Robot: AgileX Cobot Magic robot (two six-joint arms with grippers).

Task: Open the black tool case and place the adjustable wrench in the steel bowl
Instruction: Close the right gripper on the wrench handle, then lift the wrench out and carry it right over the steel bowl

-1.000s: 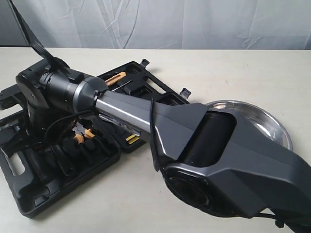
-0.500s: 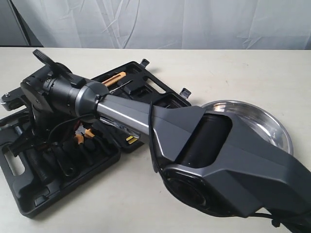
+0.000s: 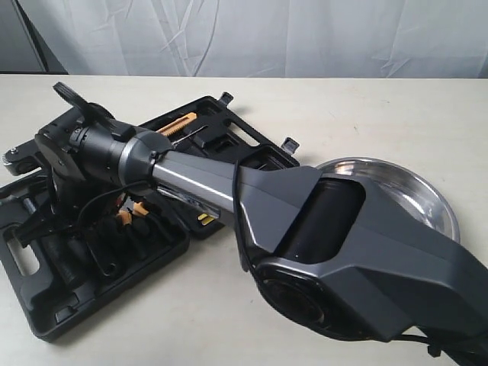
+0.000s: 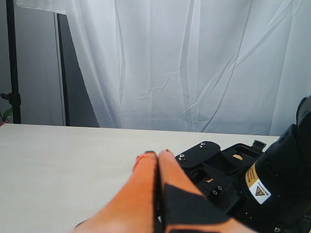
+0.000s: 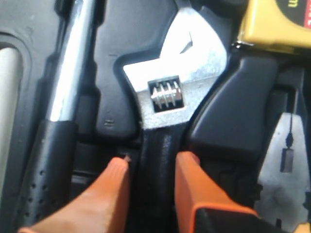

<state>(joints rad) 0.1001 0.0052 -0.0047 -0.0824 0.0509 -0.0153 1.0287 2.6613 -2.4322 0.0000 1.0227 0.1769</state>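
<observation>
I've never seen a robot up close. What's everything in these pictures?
black tool case: one, black, lying open on the left
adjustable wrench: one, silver head, black handle, in a case recess
long tool: one, chrome shaft, black ribbed grip, beside the wrench
yellow item: one, by the wrench head, mostly cut off
orange-handled tools: count unclear, in the case
steel bowl: one, shiny silver, on the right, partly behind the right arm
table: one, pale beige
curtain: one, white, behind the table
right arm: one, dark grey, reaching across to the case
right gripper: one, orange fingers flanking the wrench handle; grip unclear
left gripper: one, orange fingers pressed together, beside the case
</observation>
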